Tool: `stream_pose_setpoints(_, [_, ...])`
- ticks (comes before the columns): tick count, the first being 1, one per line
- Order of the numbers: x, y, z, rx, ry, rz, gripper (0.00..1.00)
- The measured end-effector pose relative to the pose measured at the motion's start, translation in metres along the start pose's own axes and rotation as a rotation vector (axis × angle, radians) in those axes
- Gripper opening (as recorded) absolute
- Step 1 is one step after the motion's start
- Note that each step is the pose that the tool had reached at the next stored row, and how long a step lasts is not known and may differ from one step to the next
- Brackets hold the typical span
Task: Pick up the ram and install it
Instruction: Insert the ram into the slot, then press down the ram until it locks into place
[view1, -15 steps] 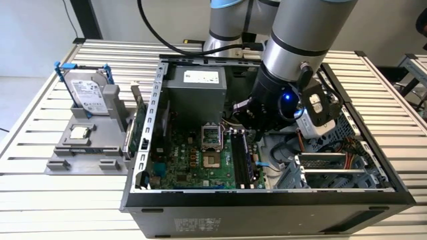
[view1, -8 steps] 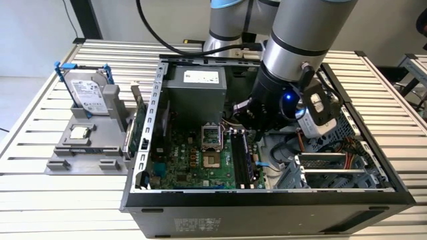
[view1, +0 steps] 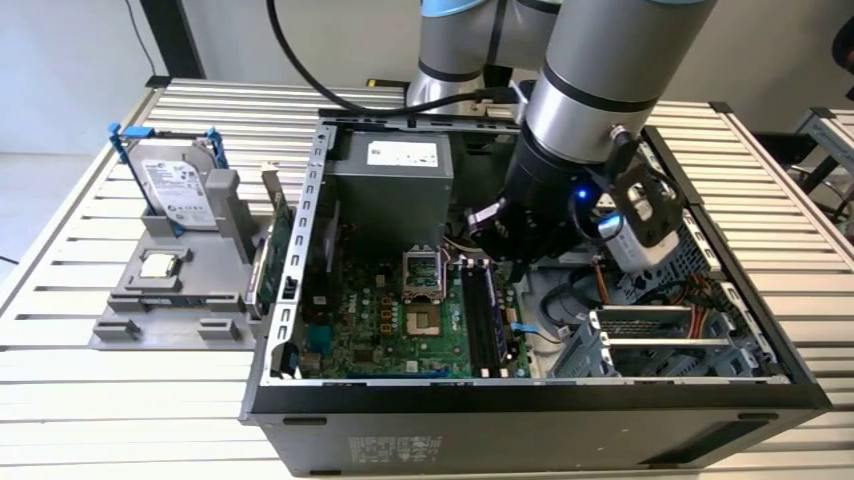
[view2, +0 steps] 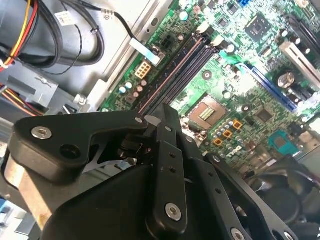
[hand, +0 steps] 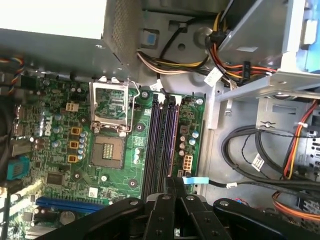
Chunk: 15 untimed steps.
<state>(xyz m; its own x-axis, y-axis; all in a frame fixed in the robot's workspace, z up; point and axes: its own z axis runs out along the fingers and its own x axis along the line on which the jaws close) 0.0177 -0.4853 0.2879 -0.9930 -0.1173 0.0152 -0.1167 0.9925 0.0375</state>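
Observation:
A green expansion card with a metal bracket stands on edge at the right side of the grey fixture (view1: 127, 325), just outside the case wall at the exterior view's left. My gripper (hand: 175, 181) hangs inside the open computer case, over the end of the dark memory slots (hand: 161, 145) on the green motherboard (view1: 360, 330). In both wrist views the black fingertips (view2: 167, 111) stand together, shut, with nothing showing between them. In the exterior view the gripper (view1: 505, 258) is a dark mass over the slots (view1: 487, 315), well apart from the expansion card.
The fixture also carries a silver hard drive with blue rails (view1: 176, 185) and a small square processor chip (view1: 160, 265). The open processor socket (hand: 110, 150) lies beside the slots. Cable bundles (hand: 260, 155), the drive cage (view1: 661, 335) and the power supply (view1: 390, 175) crowd the case.

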Motion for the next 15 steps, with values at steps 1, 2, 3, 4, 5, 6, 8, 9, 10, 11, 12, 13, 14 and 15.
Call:
stream_pose_setpoints(1, [-0.0001, -0.0001, 0.0000, -0.0007, 0.0003, -0.011, 0.00])
stream_pose_setpoints(2, [-0.0001, -0.0001, 0.0000, -0.0015, 0.0006, -0.022, 0.00])
stream_pose_setpoints(3, [-0.0002, -0.0001, 0.0000, -0.0024, 0.0010, -0.035, 0.00])
stream_pose_setpoints(4, [-0.0002, -0.0001, 0.0000, -0.0035, 0.0013, -0.048, 0.00])
stream_pose_setpoints(5, [-0.0003, -0.0001, 0.0000, -0.0046, 0.0015, -0.059, 0.00])
stream_pose_setpoints(6, [-0.0004, -0.0001, 0.0000, -0.0057, 0.0018, -0.071, 0.00])
stream_pose_setpoints(8, [-0.0005, -0.0001, -0.0001, -0.0079, 0.0024, -0.095, 0.00])
stream_pose_setpoints(9, [-0.0006, -0.0001, -0.0001, -0.0088, 0.0028, -0.107, 0.00])
stream_pose_setpoints(10, [-0.0006, -0.0001, -0.0001, -0.0096, 0.0031, -0.120, 0.00])
stream_pose_setpoints(11, [-0.0007, -0.0001, -0.0001, -0.0104, 0.0035, -0.131, 0.00])
stream_pose_setpoints(12, [-0.0007, -0.0001, -0.0001, -0.0112, 0.0038, -0.143, 0.00])
stream_pose_setpoints(13, [-0.0008, -0.0001, -0.0001, -0.0121, 0.0041, -0.157, 0.00])
stream_pose_setpoints(14, [-0.0008, -0.0001, -0.0001, -0.0130, 0.0045, -0.168, 0.00])
stream_pose_setpoints(15, [-0.0008, -0.0001, -0.0001, -0.0134, 0.0046, -0.180, 0.00])
